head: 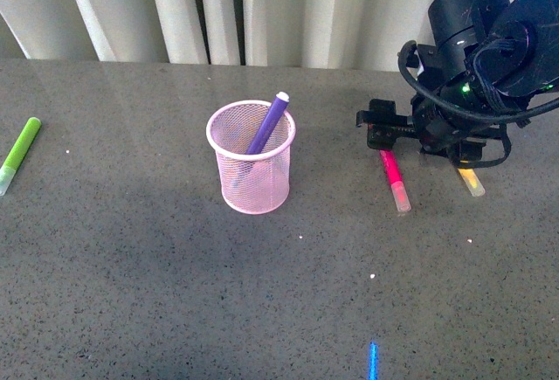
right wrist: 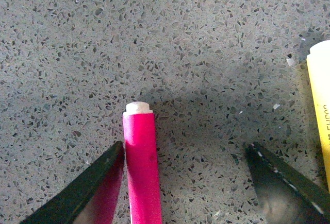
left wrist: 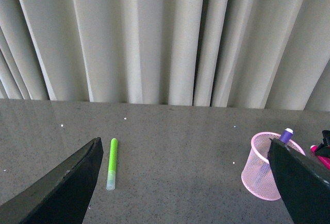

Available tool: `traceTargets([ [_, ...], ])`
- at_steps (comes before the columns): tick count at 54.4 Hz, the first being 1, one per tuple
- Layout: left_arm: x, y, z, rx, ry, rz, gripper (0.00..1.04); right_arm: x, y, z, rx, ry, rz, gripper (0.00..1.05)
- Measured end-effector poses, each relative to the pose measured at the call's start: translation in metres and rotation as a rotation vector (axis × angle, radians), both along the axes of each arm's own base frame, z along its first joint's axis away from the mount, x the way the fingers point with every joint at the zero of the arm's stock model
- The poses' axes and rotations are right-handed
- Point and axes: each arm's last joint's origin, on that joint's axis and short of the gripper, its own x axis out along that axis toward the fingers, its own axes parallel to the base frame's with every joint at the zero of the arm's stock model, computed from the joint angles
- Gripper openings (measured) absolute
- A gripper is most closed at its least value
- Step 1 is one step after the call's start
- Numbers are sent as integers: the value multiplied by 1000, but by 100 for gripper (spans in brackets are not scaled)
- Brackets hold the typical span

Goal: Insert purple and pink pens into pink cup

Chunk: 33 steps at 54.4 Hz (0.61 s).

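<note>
Mesh forms the tapered pink cup (head: 251, 157), rim rolled; the purple pen (head: 267, 124) leans inside, lower half veiled. At its three o'clock the pink pen (head: 394, 177) lies on the speckled table (head: 131, 249), far end hidden under the right gripper (right wrist: 184, 149), closing astride it. The left gripper (left wrist: 184, 142) gapes empty.

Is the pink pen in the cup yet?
Out: the pink pen lies flat on the table; the pink cup holds only the purple pen.

The matte black right arm (head: 489, 39) has a fat rounded joint housing (head: 467, 9), looping black cables (head: 407, 65) and a tiny green light (head: 465, 89). The left gripper (left wrist: 184, 144) has plain black wedge-shaped fingers (left wrist: 67, 183).
</note>
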Motion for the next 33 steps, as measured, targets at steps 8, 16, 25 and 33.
traceTargets([
  [8,0,0,0,0,0,0,98,1,3,-1,8,12,21,49],
  [16,0,0,0,0,0,0,98,1,9,-1,31,19,48,30],
  [25,0,0,0,0,0,0,98,-1,19,-1,44,12,79,11],
  [33,0,0,0,0,0,0,98,-3,19,-2,30,-37,78,11],
])
